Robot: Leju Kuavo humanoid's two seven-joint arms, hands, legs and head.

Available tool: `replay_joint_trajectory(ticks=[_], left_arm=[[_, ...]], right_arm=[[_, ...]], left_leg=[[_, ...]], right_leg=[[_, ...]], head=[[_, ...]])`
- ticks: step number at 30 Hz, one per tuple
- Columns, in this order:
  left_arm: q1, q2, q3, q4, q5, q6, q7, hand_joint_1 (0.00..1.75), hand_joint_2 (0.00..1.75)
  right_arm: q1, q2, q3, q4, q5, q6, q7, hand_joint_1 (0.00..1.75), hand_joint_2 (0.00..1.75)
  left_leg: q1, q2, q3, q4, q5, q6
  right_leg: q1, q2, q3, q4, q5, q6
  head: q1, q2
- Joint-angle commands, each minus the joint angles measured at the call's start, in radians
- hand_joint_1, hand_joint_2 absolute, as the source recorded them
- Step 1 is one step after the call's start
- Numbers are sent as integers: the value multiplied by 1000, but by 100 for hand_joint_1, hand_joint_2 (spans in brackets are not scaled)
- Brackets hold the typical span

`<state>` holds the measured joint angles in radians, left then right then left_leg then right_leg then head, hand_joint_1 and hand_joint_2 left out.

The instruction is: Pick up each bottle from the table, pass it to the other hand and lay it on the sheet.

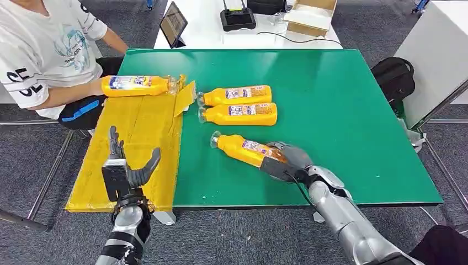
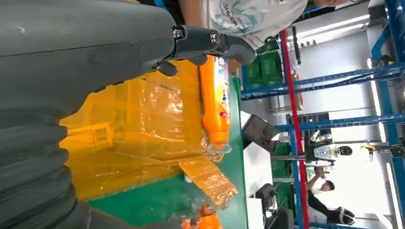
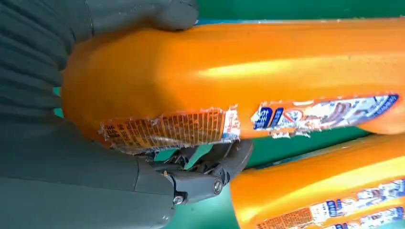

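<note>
Right wrist view: right hand (image 3: 143, 191) wraps the base end of the nearest orange bottle (image 3: 248, 71), thumb over one side, dark fingers (image 3: 210, 167) under the other. Bottle looks to be lying on the green worktop (image 3: 310, 8) rather than lifted; can't tell for sure.

Head view, near to far:
- Left hand (image 1: 126, 170) hovers over the near end of the yellow sheet (image 1: 138, 127), fingers spread, holding nothing.
- Right hand (image 1: 284, 160) grips the same bottle (image 1: 243, 148) at its base; cap end points up-left toward the sheet, bottle angled across the worktop (image 1: 342, 110).
- Two more orange bottles lie side by side just beyond, the nearer one (image 1: 238, 114) and the farther one (image 1: 236, 95), caps toward the sheet's torn flap.
- A fourth bottle (image 1: 135, 85) lies on the sheet's far end, its base at the hand of a seated person (image 1: 49, 55).

Step in hand, my read: secure the grasp, lift, then hand over. Tips:
- Grip sits far back, so the neck end may droop; firm up before lifting.
- Lift straight up first; the nearer neighbouring bottle is close.
- Present the free neck half to the left hand, release only once left has closed.
</note>
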<state>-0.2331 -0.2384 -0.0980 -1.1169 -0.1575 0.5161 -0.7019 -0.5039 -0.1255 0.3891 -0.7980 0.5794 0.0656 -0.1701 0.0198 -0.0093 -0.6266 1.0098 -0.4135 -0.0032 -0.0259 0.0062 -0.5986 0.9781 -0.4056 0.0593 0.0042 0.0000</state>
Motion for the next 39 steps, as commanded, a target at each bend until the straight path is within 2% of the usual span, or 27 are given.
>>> replay_joint_trajectory(ticks=[1,16,20,29,31,32,35,36,37,39], left_arm=[[-31,1,15,70,11,-12,4,0,175],[-32,0,18,73,14,-16,4,0,175],[-28,-6,30,78,4,-30,4,0,175],[-29,-9,31,82,7,-36,4,0,175],[-30,-14,29,83,5,-40,4,0,175],[51,-35,-64,-69,163,-368,145,0,175],[67,-29,-124,-104,189,-395,171,0,175],[69,-27,-136,-109,207,-414,180,0,175],[72,-17,-157,-119,240,-444,195,0,175],[74,-3,-184,-130,290,-487,213,0,175]], right_arm=[[28,-15,34,-31,-9,-4,-3,175,175],[33,-15,33,-43,-14,-4,-3,175,175],[64,-41,31,-170,-75,13,-11,175,175],[64,-47,31,-181,-80,21,0,175,175],[87,-40,8,-210,-98,-11,-10,175,175],[402,230,-299,-743,-285,-513,-430,175,175],[435,231,-296,-796,-290,-511,-415,175,175],[435,232,-297,-792,-296,-508,-423,175,175],[429,235,-299,-765,-299,-509,-440,175,175],[415,246,-308,-718,-316,-507,-478,175,175]], left_leg=[[0,-1,2,-1,0,1],[0,0,3,-1,-1,1],[0,0,4,-1,-1,1],[0,0,4,0,-2,1],[0,0,3,0,-1,1],[0,0,2,0,-1,1],[0,1,1,0,-2,0],[1,-1,3,1,-5,0],[1,-3,-1,1,-3,0],[1,-2,4,1,-6,0]], right_leg=[[1,-1,2,-1,-1,-2],[1,-1,3,-1,-1,-2],[1,-1,4,-1,-2,-3],[1,-2,4,-1,-2,-3],[1,-2,3,0,-1,-3],[0,-1,2,0,-1,-2],[1,0,1,0,-2,-3],[2,-2,3,3,-6,-5],[2,-3,0,2,-4,-3],[2,-2,5,1,-6,-4]], head=[[0,0],[0,0],[0,0],[0,0],[0,0],[0,0],[0,0],[0,0],[-1,0],[-1,0]])
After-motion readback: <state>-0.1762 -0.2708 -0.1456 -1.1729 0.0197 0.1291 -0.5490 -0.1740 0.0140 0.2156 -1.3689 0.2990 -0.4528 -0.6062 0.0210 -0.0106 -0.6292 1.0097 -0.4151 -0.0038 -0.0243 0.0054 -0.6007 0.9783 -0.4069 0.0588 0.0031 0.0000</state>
